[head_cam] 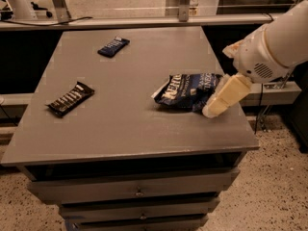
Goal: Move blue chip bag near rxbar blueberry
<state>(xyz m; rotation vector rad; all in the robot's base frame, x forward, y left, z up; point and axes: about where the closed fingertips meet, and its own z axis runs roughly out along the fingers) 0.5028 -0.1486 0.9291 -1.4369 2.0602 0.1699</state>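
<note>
The blue chip bag (185, 91), crumpled dark blue foil with white lettering, lies on the right half of the grey table (130, 129). The rxbar blueberry (113, 46), a small flat dark blue bar, lies at the table's far left-centre, well apart from the bag. My gripper (219, 102), cream-coloured on a white arm (274, 42), comes in from the right. It sits low at the bag's right end, covering that end.
A longer black bar with white lettering (70, 98) lies near the table's left edge. Drawers (137, 191) sit under the tabletop. A rail and metal posts (144, 20) run behind the table. Speckled floor lies to the right.
</note>
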